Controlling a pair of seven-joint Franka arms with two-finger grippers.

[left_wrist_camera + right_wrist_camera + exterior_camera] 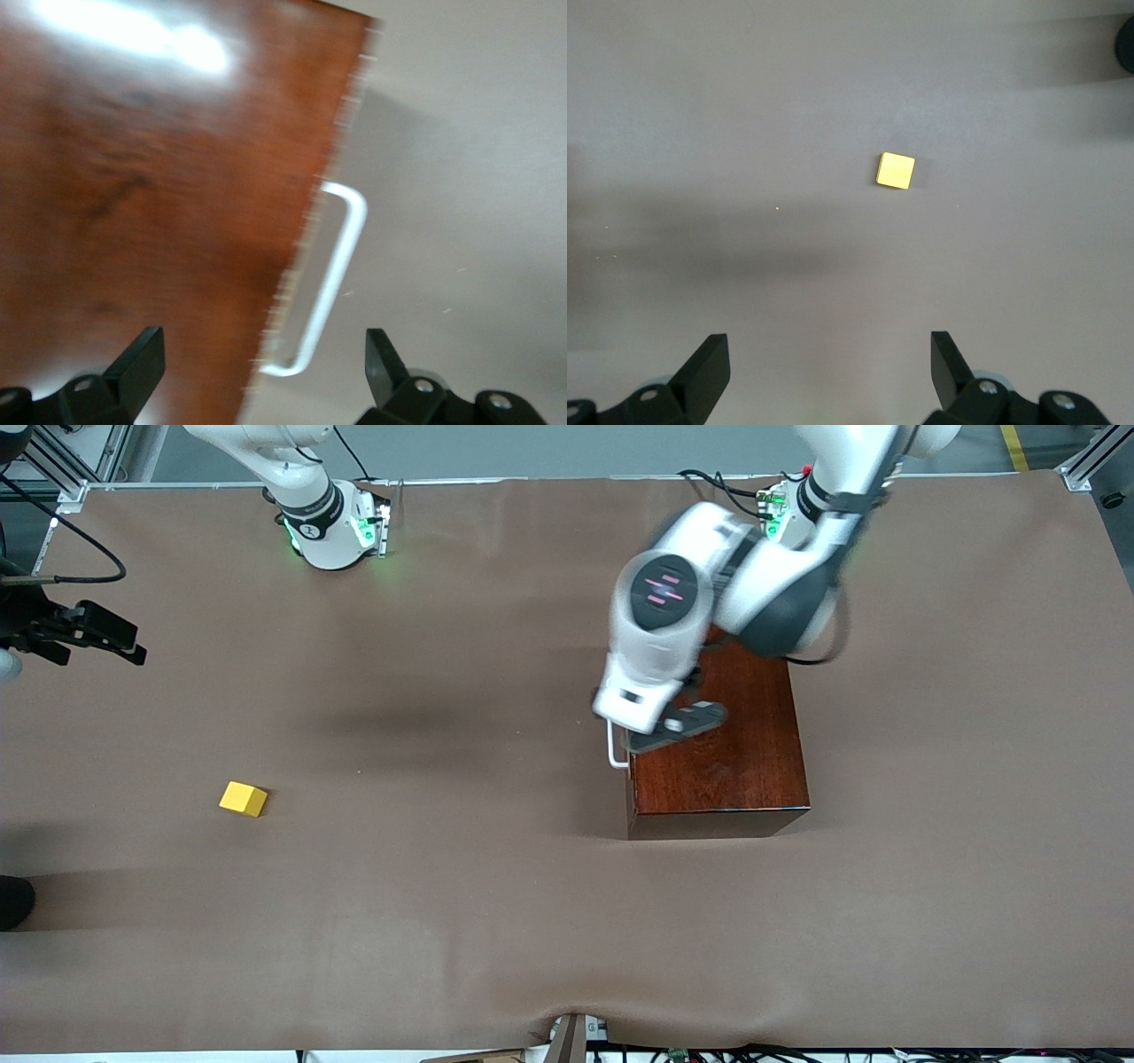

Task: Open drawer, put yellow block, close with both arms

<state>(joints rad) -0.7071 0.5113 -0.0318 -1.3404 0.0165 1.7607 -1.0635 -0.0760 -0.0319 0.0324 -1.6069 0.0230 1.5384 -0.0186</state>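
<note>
The glossy mahogany box (pixel 744 762) stands toward the left arm's end of the table. Its drawer is shut, and the white U-shaped handle (pixel 613 746) faces the right arm's end. My left gripper (pixel 651 740) is open, just above the box's edge by the handle. In the left wrist view my left gripper (pixel 266 345) straddles the box top (pixel 159 177) and the handle (pixel 337 266), touching neither. The yellow block (pixel 243 798) lies on the table toward the right arm's end. My right gripper (pixel 124 646) is open and empty, up in the air. In the right wrist view my right gripper (pixel 830 350) is short of the block (pixel 896 170).
A brown cloth (pixel 496 921) covers the whole table. A dark rounded object (pixel 13 902) sits at the table's edge at the right arm's end, nearer to the front camera than the block. Cables (pixel 726 1056) lie along the table's edge nearest the front camera.
</note>
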